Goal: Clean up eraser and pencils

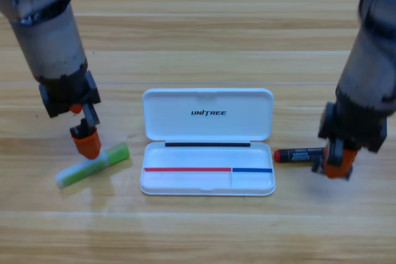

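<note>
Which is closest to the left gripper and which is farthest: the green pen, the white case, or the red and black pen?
From the left gripper:
1. Green pen, right beneath it.
2. White case, in the middle.
3. Red and black pen, far right, by the right gripper.

Printed in dark capitals on the inside of the open lid of the white case (pixel 207 114): "UNITREE", centred, slightly slanted. On the black barrel of the red-ended marker (pixel 298 154), lying near the counter's right edge just beside the case: "MARKER" in pale print, the rest too small to read. No other readable text, numbers or signs anywhere.
</note>
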Tool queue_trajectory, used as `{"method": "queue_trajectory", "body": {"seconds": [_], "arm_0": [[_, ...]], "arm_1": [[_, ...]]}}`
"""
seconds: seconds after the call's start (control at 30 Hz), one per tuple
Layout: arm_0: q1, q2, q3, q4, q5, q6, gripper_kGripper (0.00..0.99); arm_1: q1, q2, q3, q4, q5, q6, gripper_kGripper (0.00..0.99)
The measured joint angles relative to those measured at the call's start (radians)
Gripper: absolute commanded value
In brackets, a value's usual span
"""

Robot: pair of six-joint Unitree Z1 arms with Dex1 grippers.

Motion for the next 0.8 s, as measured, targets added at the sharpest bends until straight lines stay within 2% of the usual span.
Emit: {"method": "queue_trajectory", "body": {"seconds": [0.17,0.37,0.63,0.8], "arm_0": [[0.0,0.0,0.08,-0.088,0.0,-0.016,0.989],[-0.003,0.001,0.116,-0.118,0.0,-0.018,0.988],[-0.006,0.001,0.197,-0.212,0.0,-0.016,0.985],[-0.007,0.005,0.211,-0.226,-0.002,-0.015,0.982]], "arm_1": [[0.023,-0.001,-0.077,0.045,0.048,-0.138,0.0],[0.049,0.102,-0.175,0.05,0.049,-0.224,0.0],[0.067,0.233,-0.302,0.051,0.037,-0.24,0.0],[0.071,0.268,-0.351,0.051,0.034,-0.24,0.0]]}}
